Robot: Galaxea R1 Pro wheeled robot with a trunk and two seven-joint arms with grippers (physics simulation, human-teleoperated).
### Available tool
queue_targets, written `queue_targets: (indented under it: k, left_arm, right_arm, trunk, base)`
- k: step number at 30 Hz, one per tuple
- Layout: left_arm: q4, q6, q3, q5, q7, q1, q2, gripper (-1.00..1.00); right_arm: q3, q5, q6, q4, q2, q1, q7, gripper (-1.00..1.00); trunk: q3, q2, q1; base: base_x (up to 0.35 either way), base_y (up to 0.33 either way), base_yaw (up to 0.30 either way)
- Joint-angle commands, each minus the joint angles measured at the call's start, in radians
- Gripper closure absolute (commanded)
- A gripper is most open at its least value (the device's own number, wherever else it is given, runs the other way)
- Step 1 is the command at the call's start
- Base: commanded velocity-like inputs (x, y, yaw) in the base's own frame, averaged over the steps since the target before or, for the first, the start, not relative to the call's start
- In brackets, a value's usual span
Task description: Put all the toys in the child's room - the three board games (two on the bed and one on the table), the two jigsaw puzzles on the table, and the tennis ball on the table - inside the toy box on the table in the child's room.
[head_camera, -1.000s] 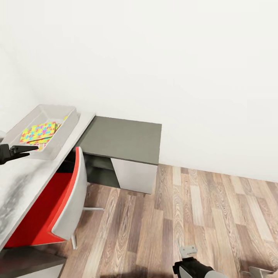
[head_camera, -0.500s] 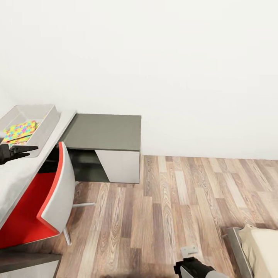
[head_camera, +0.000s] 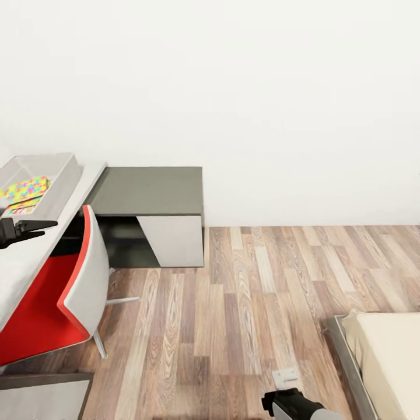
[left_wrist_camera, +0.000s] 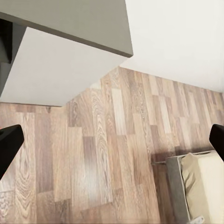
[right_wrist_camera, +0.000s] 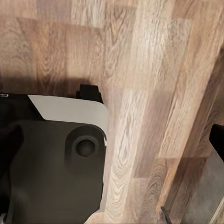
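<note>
Evidently the robot is between errands: the left gripper point(head_camera: 36, 226) hangs over the table's point(head_camera: 26, 262) front edge, fingers spread wide and empty; the right gripper's point(left_wrist_camera: 112, 135) spread tips hold nothing. The toy box point(head_camera: 61, 175), a shallow grey tray, sits at the table's far end holding a bright jigsaw puzzle point(head_camera: 24, 189). The cream bed's point(head_camera: 391, 356) corner lies across the floor.

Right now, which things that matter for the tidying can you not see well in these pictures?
- Toy box, head view: cut by the picture's left edge; only a jigsaw puzzle shows inside.
- Bed, head view: cut by right and bottom edges.
- Left gripper, head view: fingertips too small to judge.
</note>
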Motion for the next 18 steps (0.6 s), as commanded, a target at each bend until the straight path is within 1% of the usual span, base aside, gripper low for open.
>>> queue_targets:
  k: [1,5,12,14,18]
  left_arm:
    - [0.001,0.004,0.0,-0.007,-0.008,-0.001,0.0,-1.0]
    - [0.001,0.004,0.001,-0.008,-0.008,-0.001,0.0,-1.0]
    - [-0.003,0.004,-0.002,-0.009,-0.009,-0.001,-0.002,-1.0]
    - [-0.019,0.004,-0.012,-0.009,-0.008,-0.001,-0.007,-1.0]
    - [-0.067,0.004,-0.057,-0.009,-0.002,-0.002,-0.015,-1.0]
  right_arm:
    - [0.008,-0.005,0.006,-0.002,-0.001,-0.001,-0.006,-1.0]
    - [0.009,-0.005,0.004,-0.002,0.003,-0.001,-0.006,-1.0]
    - [0.012,-0.003,0.002,-0.002,0.009,-0.001,-0.007,-1.0]
    - [0.013,-0.002,0.002,-0.002,0.009,-0.001,-0.007,-1.0]
    - [0.014,-0.001,0.002,-0.002,0.01,-0.001,-0.008,-1.0]
  trunk:
    - [-0.001,-0.002,0.0]
    - [-0.001,-0.002,0.0]
    - [-0.001,-0.002,0.0]
    - [-0.001,-0.002,0.0]
    - [-0.001,-0.002,0.0]
  base:
    - [-0.037,0.0,-0.011]
    - [-0.015,0.0,-0.1]
    - [-0.002,0.0,-0.224]
    - [0.0,0.0,-0.117]
    - [0.0,0.0,-0.041]
